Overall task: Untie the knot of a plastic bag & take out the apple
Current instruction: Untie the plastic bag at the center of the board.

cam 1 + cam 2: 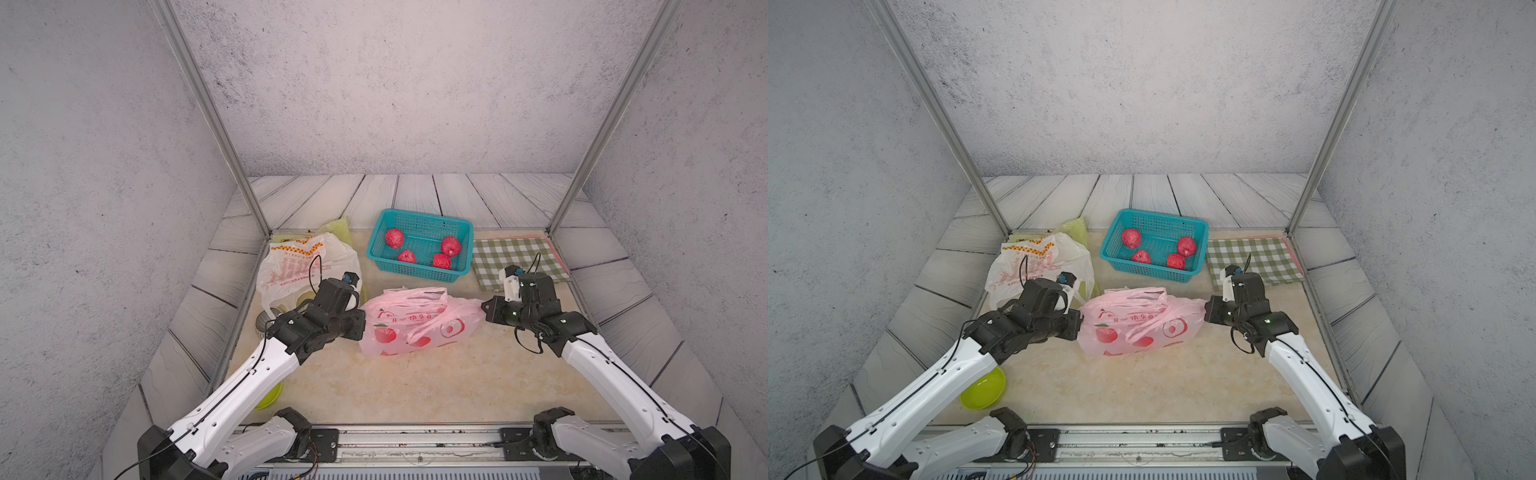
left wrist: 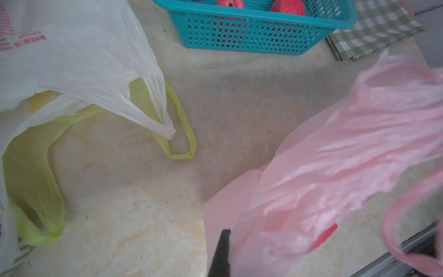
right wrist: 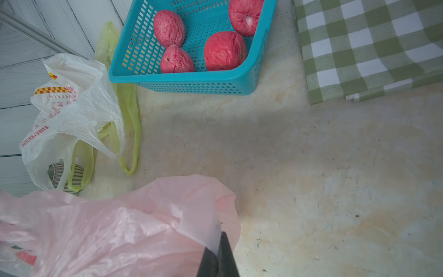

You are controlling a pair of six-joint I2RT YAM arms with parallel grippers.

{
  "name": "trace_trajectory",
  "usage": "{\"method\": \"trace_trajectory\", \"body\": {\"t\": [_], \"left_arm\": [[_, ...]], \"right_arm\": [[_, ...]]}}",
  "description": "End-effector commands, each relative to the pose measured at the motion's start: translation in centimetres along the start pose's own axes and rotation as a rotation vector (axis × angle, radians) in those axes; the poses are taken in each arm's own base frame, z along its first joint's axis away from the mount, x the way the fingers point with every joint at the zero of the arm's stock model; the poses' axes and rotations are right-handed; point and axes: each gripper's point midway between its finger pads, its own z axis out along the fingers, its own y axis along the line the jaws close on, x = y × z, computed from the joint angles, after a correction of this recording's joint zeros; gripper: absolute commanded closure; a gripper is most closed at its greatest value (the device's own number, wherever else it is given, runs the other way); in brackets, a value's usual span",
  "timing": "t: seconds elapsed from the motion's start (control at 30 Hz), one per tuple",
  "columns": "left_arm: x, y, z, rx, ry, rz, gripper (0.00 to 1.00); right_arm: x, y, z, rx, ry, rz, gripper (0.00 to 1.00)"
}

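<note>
Pink plastic bag (image 1: 415,328) is held up over the middle of the table (image 1: 415,395), near the teal basket (image 1: 415,272); the left gripper (image 1: 360,325) is clamped on one end; the right gripper (image 1: 485,309) pinches the opposite end.

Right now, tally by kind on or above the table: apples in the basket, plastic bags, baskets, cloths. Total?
apples: 4
plastic bags: 3 (pink bag, white bag, yellow-green bag)
basket: 1
checked cloth: 1
Total: 9
</note>
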Motion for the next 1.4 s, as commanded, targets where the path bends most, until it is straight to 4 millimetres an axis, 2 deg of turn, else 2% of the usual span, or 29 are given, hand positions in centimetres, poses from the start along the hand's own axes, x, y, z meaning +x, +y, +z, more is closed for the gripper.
{"method": "trace_trajectory", "body": {"t": [0.0,0.13,0.2,0.27,0.3,0.33,0.37,0.4,0.43,0.47,0.5,0.53,0.57,0.67,0.73,0.87,0.97,1.1,1.23,1.37], "left_arm": [[-4.2,-1.7,-0.9,0.059,-0.083,0.037,0.91],[-7.2,-3.1,-1.9,0.09,-0.129,0.097,0.89],[-7.3,-3.8,-2.3,0.133,-0.139,0.122,0.89],[-6.5,-4.2,-2.5,0.177,-0.151,0.122,0.89],[-5.4,-4.4,-2.3,0.204,-0.149,0.113,0.85],[-4.4,-4.6,-2.1,0.233,-0.145,0.094,0.72],[-2.8,-4.6,-1.4,0.258,-0.124,0.065,0.55],[-1.0,-4.7,-0.6,0.285,-0.098,0.018,0.39],[0.9,-5.0,0.1,0.321,-0.069,-0.017,0.32],[2.1,-5.2,0.3,0.341,-0.053,-0.039,0.26],[3.4,-5.2,0.2,0.343,-0.042,-0.051,0.22],[3.9,-5.1,-0.3,0.34,-0.056,-0.048,0.2],[3.8,-5.0,-1.1,0.334,-0.086,-0.038,0.18],[1.4,-4.4,-4.7,0.298,-0.215,0.013,0.09],[-0.4,-4.8,-6.4,0.294,-0.255,0.077,0.08],[-2.3,-7.8,-6.2,0.388,-0.178,0.17,0.13],[-2.2,-10.5,-5.3,0.457,-0.11,0.23,0.16],[-0.1,-13.0,-3.2,0.435,-0.011,0.318,0.11],[2.1,-13.0,0.6,0.294,0.111,0.388,0.12],[1.8,-11.3,2.9,0.113,0.133,0.44,0.12]], "right_arm": [[-4.7,4.3,-1.1,-0.16,-0.102,-0.043,1.0],[-6.7,7.1,-2.3,-0.266,-0.146,-0.111,1.0],[-6.5,7.6,-2.7,-0.292,-0.149,-0.131,1.0],[-5.4,6.9,-2.4,-0.281,-0.139,-0.132,1.0],[-4.2,6.0,-1.9,-0.265,-0.118,-0.122,1.0],[-2.8,5.2,-1.4,-0.253,-0.094,-0.109,1.0],[-1.4,4.4,-0.9,-0.244,-0.07,-0.095,0.92],[0.4,3.3,-0.3,-0.233,-0.04,-0.081,0.77],[2.2,2.2,0.1,-0.213,-0.016,-0.075,0.71],[3.4,1.2,0.1,-0.185,-0.01,-0.075,0.68],[4.5,0.2,-0.2,-0.149,-0.017,-0.081,0.6],[4.9,-0.6,-0.8,-0.112,-0.038,-0.096,0.51],[4.9,-0.9,-1.7,-0.091,-0.066,-0.114,0.48],[4.0,-0.4,-4.1,-0.066,-0.114,-0.163,0.45],[3.5,0.5,-5.1,-0.084,-0.11,-0.167,0.45],[3.0,2.2,-5.9,-0.151,-0.106,-0.146,0.45],[4.3,3.8,-5.5,-0.249,-0.026,-0.142,0.45],[8.0,5.5,-5.0,-0.361,0.112,-0.161,0.45],[11.8,6.4,-4.0,-0.417,0.213,-0.177,0.45],[13.7,6.5,-3.1,-0.423,0.249,-0.178,0.46]]}}
